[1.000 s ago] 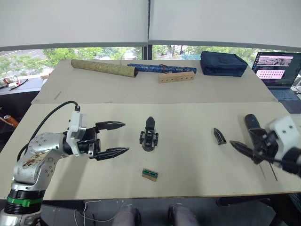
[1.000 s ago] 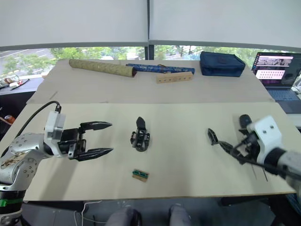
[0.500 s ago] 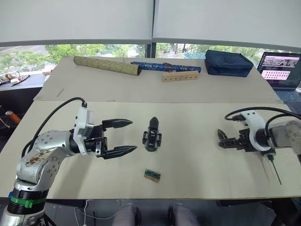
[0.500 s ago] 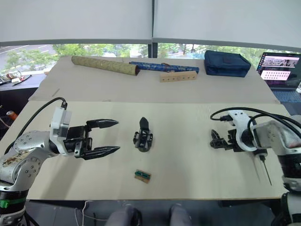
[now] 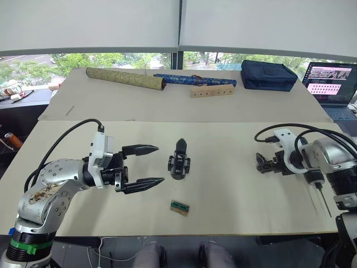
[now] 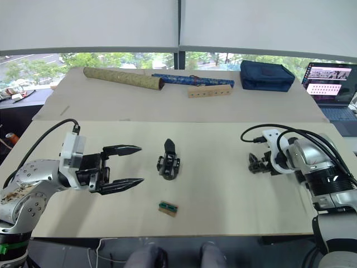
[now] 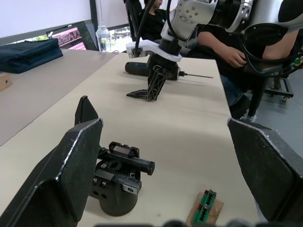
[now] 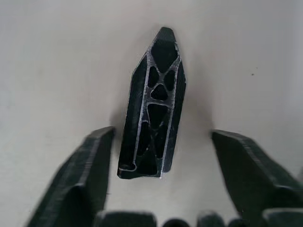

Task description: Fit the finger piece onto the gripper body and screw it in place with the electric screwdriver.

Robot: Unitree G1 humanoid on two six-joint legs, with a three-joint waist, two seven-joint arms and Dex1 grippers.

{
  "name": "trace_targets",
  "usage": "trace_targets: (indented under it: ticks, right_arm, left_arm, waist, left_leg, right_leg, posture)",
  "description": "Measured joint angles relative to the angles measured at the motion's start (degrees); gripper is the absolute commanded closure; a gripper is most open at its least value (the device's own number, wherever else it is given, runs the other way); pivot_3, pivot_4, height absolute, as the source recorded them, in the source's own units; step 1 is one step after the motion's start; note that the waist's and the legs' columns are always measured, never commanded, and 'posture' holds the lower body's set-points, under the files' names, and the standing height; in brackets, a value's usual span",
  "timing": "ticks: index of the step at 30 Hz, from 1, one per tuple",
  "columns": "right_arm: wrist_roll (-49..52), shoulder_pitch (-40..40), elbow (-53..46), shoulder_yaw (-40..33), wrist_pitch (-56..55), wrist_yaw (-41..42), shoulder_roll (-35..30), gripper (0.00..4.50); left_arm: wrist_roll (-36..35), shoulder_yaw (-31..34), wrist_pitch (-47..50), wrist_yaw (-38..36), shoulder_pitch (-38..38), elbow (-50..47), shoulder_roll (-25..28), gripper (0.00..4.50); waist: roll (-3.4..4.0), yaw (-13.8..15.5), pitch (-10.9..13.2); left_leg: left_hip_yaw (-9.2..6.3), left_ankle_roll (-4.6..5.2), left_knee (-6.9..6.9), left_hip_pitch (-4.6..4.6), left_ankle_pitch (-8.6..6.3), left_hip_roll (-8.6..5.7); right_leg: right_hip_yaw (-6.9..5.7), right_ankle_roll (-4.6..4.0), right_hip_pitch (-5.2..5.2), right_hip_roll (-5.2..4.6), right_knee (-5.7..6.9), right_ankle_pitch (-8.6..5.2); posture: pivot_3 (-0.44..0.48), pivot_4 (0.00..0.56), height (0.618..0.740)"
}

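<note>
Up close, finger piece [image 8: 152,106] lies between right hand [image 8: 163,165] fingers.

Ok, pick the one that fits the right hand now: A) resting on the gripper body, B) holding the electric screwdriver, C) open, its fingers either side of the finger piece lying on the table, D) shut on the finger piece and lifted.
C: in the right wrist view the right hand is open, with the finger piece flat on the table between its fingers, untouched.
</note>
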Motion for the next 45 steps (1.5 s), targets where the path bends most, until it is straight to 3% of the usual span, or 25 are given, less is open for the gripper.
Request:
trace_targets:
  ticks: [2,4,9,12,16,20,24,35,42,45]
  right_arm:
    - [-0.2,0.5,-0.8,-0.7,0.9,0.1,0.1,2.97]
    - [-0.4,1.3,-1.9,-1.0,1.1,0.4,-0.1,3.4]
    - [0.1,5.3,-5.5,-5.5,-0.6,1.2,-0.1,3.4]
    - [0.5,8.5,-12.4,-11.1,-9.0,1.6,2.1,3.4]
    - [-2.1,7.9,-28.2,-16.3,-28.0,-0.3,6.2,3.4]
    - [-9.2,7.1,-37.7,-10.1,-41.9,-4.0,12.5,3.4]
    - [-14.7,6.4,-38.7,-3.4,-46.7,-7.3,19.1,3.4]
    - [-21.6,2.6,-36.1,1.4,-52.2,-6.9,25.4,3.4]
    - [-23.0,2.4,-34.6,1.8,-52.5,-6.3,26.8,3.4]
    - [-23.2,2.4,-34.5,1.6,-52.4,-6.3,26.8,3.4]
  left_arm:
    - [0.0,0.3,0.0,0.0,0.1,0.0,0.1,0.0]
    - [0.0,0.4,0.0,-0.1,0.1,0.0,0.2,0.0]
    - [-1.5,1.9,1.0,2.8,-0.7,0.2,-1.7,0.0]
    - [-8.2,4.7,5.5,12.1,-4.7,0.8,-6.5,0.0]
    - [-18.9,7.2,12.3,27.3,-10.7,1.1,-12.3,0.0]
    - [-22.6,6.6,13.9,41.3,-16.6,3.3,-21.1,0.0]
    - [-23.7,4.8,13.6,49.3,-19.3,5.3,-29.6,0.0]
    - [-20.0,-0.4,12.1,53.8,-20.7,6.6,-38.2,0.0]
    - [-19.6,1.2,9.7,54.1,-20.9,6.7,-38.7,0.0]
    - [-19.3,1.7,9.2,54.1,-21.0,6.7,-38.6,0.85]
  waist:
    - [0.0,0.0,0.0]
    - [-0.01,0.1,0.0]
    - [-0.02,0.4,0.0]
    - [0.03,0.3,0.0]
    - [0.07,-0.1,0.1]
    - [0.05,0.1,0.1]
    - [0.04,0.4,0.1]
    - [0.04,0.1,0.1]
    - [0.04,0.1,0.1]
    - [0.04,0.1,0.1]
  left_leg:
    - [-0.01,-0.01,-0.01,0.0,0.01,0.02]
    - [-0.01,-0.02,-0.01,-0.01,0.01,0.01]
    - [-0.04,-0.01,-0.01,-0.06,0.01,0.0]
    - [-0.06,-0.02,0.01,-0.07,0.01,-0.04]
    - [-0.18,-0.21,-0.05,0.02,0.12,0.01]
    - [-0.21,-0.26,-0.02,-0.01,0.17,-0.05]
    - [-0.19,-0.14,0.04,-0.05,0.25,-0.2]
    - [-0.18,-0.28,-0.02,0.0,0.34,-0.19]
    - [-0.2,-0.28,-0.02,-0.02,0.34,-0.16]
    - [-0.21,-0.28,-0.04,-0.02,0.34,-0.15]
  right_leg:
    - [-0.03,0.0,0.0,0.01,-0.01,0.0]
    - [-0.04,0.0,0.0,0.01,-0.03,0.0]
    - [-0.08,0.0,0.0,-0.02,-0.05,0.0]
    - [0.02,0.06,-0.06,-0.06,0.06,0.03]
    - [0.01,0.07,-0.02,0.04,0.09,0.03]
    - [-0.02,0.07,0.01,0.05,0.09,0.03]
    - [-0.05,0.07,0.04,-0.04,0.09,0.05]
    - [-0.09,0.05,0.04,0.12,0.07,0.05]
    - [-0.09,0.04,0.03,0.11,0.05,0.05]
    - [-0.09,0.04,0.03,0.11,0.05,0.05]
  posture:
    - [0.0,0.15,0.74]
    - [0.0,0.15,0.74]
    - [0.0,0.15,0.74]
    - [0.0,0.15,0.74]
    - [0.0,0.15,0.74]
    - [0.0,0.15,0.74]
    - [0.0,0.15,0.74]
    - [0.0,0.15,0.74]
    - [0.0,0.15,0.74]
    - [0.0,0.15,0.74]
